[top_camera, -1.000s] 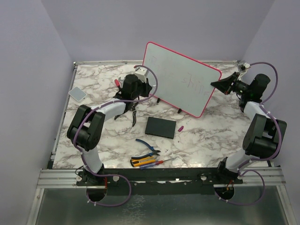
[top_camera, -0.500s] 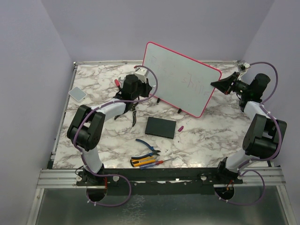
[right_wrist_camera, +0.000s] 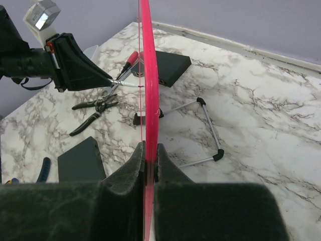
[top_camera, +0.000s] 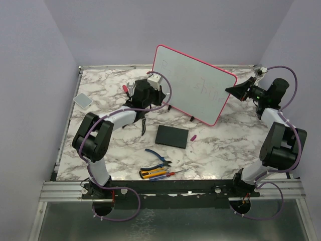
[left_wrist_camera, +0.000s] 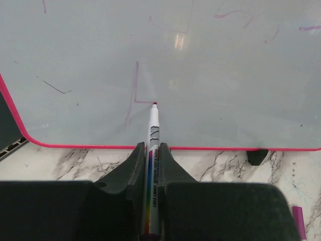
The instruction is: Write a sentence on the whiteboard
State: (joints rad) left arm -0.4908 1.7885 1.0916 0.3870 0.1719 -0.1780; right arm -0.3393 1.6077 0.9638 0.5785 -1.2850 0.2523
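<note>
The whiteboard (top_camera: 186, 75), pale with a pink-red frame, stands tilted on its feet at the back of the table. My right gripper (top_camera: 229, 91) is shut on its right frame edge (right_wrist_camera: 149, 100), jaws on either side of the rim. My left gripper (top_camera: 152, 93) is shut on a white board marker (left_wrist_camera: 152, 145). The marker's pink tip touches the board's surface (left_wrist_camera: 210, 65) near its lower left corner, at the end of a thin L-shaped stroke (left_wrist_camera: 135, 85). Faint pinkish lettering of the sentence (top_camera: 203, 88) crosses the board.
A black square slab (top_camera: 172, 136) lies in front of the board, with a small pink cap (top_camera: 193, 136) beside it. Pliers (top_camera: 158, 156) and screwdrivers (top_camera: 158, 173) lie nearer the front. A grey pad (top_camera: 83, 100) is at the left. The board's wire stand (right_wrist_camera: 208, 125) props it from behind.
My left gripper with the marker has shifted slightly to the right along the board. The right gripper and the board have stayed put.
</note>
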